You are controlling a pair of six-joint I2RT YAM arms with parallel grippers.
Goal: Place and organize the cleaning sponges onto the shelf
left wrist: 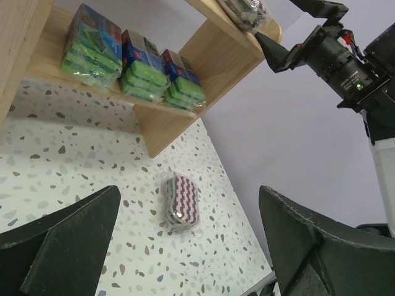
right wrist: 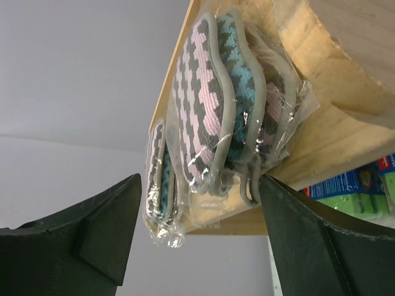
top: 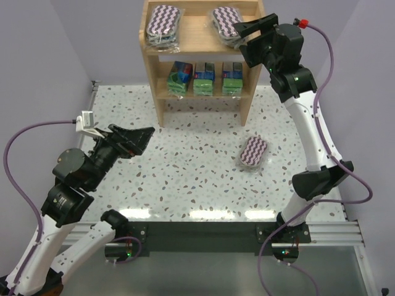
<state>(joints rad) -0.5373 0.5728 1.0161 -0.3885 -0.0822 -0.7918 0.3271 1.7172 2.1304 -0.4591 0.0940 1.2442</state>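
Observation:
The wooden shelf (top: 253,74) stands at the back of the table. Two zigzag pads lie on its top tier, one left (top: 162,23) and one right (top: 223,24). Three green-and-blue packs (top: 203,78) stand in a row on the lower tier. A third zigzag pad (top: 253,152) lies on the table to the front right of the shelf, also in the left wrist view (left wrist: 182,200). My right gripper (top: 242,36) is open at the right top pad (right wrist: 207,105), with a jaw on either side of its near end (right wrist: 200,216). My left gripper (top: 145,140) is open and empty, high over the table at the left (left wrist: 191,246).
The speckled table (top: 185,172) is bounded by lilac walls left, right and behind. The right arm (left wrist: 336,55) reaches up beside the shelf's right side panel. The other top pad (right wrist: 162,179) shows behind the near one. A dark rail runs along the near edge (top: 203,237).

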